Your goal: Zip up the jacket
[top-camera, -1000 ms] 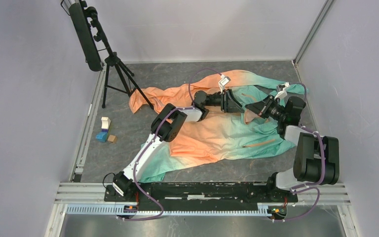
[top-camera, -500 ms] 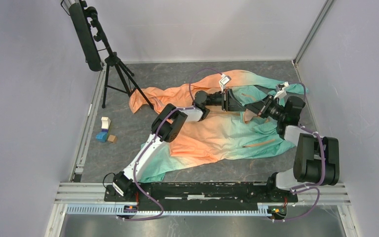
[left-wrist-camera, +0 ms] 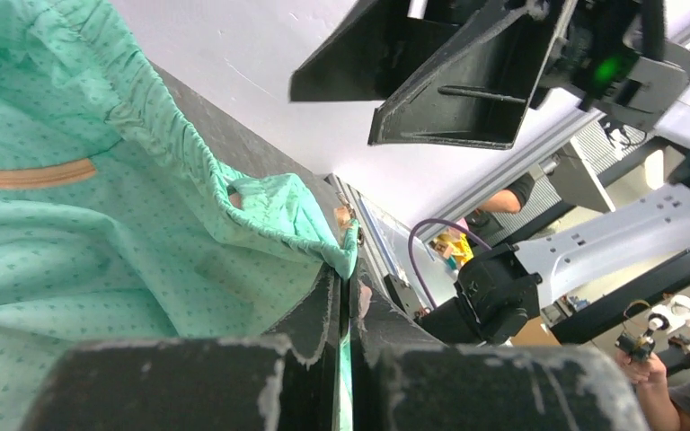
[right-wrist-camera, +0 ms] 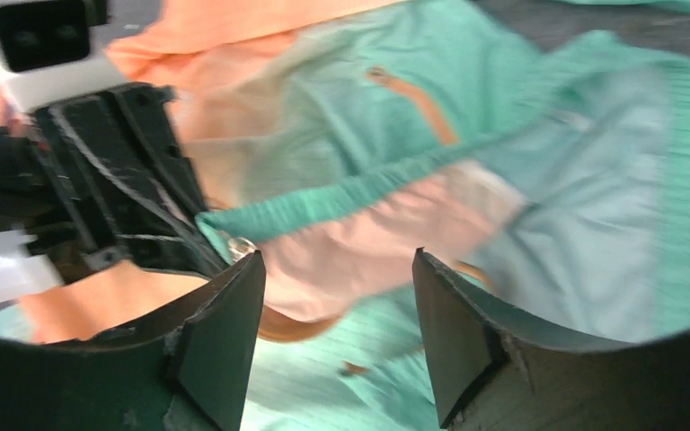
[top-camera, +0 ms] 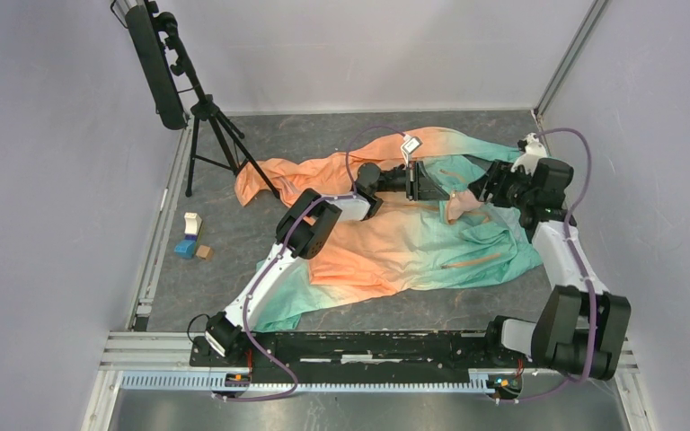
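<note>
The jacket (top-camera: 395, 242), orange fading to mint green, lies crumpled across the middle of the table. My left gripper (top-camera: 433, 184) reaches over it toward the far right. In the left wrist view it (left-wrist-camera: 349, 278) is shut on the jacket's mint green edge (left-wrist-camera: 278, 211), with a strip of fabric pinched between the jaws. My right gripper (top-camera: 485, 190) hovers just right of it, open and empty. In the right wrist view its jaws (right-wrist-camera: 337, 265) stand wide above pale orange and green folds (right-wrist-camera: 395, 135), apart from the cloth. The front zipper is not clearly visible.
A black tripod with a long dark bar (top-camera: 207, 126) stands at the back left. Small coloured blocks (top-camera: 190, 238) lie left of the jacket. Grey walls close in both sides, and a metal rail (top-camera: 368, 346) runs along the near edge.
My left gripper closed on the jacket's green edge. My right gripper opened, let go of the fabric and drew back toward the right wall.
</note>
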You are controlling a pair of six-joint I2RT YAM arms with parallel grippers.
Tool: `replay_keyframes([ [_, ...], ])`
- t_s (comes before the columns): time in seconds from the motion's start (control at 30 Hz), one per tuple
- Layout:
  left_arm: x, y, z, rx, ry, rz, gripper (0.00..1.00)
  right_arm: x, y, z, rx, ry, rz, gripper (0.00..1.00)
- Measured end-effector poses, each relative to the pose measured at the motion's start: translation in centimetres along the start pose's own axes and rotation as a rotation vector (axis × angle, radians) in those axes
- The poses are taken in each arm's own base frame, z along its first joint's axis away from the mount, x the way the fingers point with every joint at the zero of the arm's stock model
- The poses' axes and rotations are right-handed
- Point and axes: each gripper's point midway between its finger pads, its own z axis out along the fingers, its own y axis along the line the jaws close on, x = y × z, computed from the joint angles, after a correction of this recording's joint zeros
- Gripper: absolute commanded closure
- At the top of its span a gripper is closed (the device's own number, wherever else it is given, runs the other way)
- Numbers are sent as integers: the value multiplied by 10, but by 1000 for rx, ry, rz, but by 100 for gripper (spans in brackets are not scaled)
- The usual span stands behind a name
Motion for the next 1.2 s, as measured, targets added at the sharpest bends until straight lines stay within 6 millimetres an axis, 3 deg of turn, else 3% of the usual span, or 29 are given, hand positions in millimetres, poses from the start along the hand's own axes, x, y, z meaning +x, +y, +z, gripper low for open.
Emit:
replay_keyframes([
  [0.13, -2, 7, 0, -27, -18, -22, 98, -6, -22, -26, 171, -3, -116, 33],
  [0.23, -2, 13, 0, -51, -19, -33, 98, 3, -29, -35, 237, 38, -186, 35],
  [0.47, 1, 27, -2, -105, -18, -65, 98, 60, -16, -33, 213, 208, -354, 42],
  [0.67, 4, 33, -2, -126, -11, -85, 98, 84, 1, -26, 165, 288, -536, 47],
  [0.87, 5, 35, -3, -134, -7, -87, 98, 118, -8, -26, 186, 411, -666, 47],
  [1.03, 6, 37, -3, -141, -5, -95, 98, 124, -12, -28, 205, 443, -709, 49],
  [1.2, 6, 38, -3, -145, -3, -101, 98, 123, -19, -26, 239, 443, -733, 58],
])
